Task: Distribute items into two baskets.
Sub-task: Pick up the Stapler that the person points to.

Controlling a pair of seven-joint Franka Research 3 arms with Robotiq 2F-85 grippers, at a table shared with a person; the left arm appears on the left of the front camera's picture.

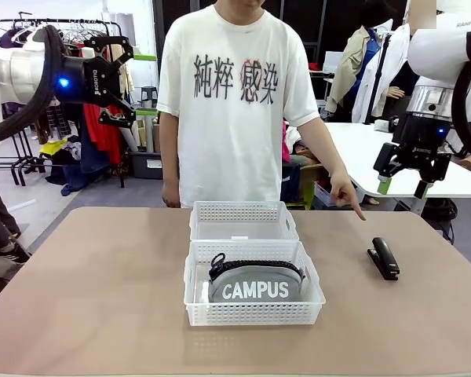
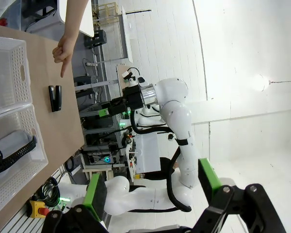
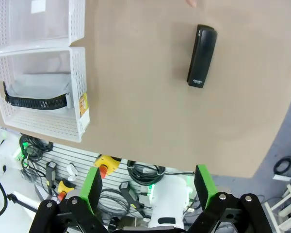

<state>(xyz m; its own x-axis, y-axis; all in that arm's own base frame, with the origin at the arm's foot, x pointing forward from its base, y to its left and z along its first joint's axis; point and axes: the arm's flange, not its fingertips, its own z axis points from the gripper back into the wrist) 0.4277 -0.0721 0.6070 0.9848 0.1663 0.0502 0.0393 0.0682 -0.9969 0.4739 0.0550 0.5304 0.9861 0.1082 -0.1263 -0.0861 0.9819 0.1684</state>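
Pouch (image 1: pixel 255 284) lies in the near basket (image 1: pixel 251 316), mid-table. The far basket (image 1: pixel 243 210) touches it behind. Stapler (image 1: pixel 384 258) sits on the table (image 1: pixel 102 275) near the right edge, with a person's hand (image 1: pixel 345 191) pointing at it. Left gripper (image 1: pixel 128 85) and right gripper (image 1: pixel 403 187) hang above the table, jaws apart, holding nothing.

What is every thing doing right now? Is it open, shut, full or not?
pouch: zip looks shut, lying in the near basket.
near basket: holds the pouch.
far basket: holds neither item.
stapler: closed, flat on the table, outside both baskets.
left pincer: open, holding nothing, up high.
right pincer: open, holding nothing, raised.
person's hand: pointing down at the stapler.
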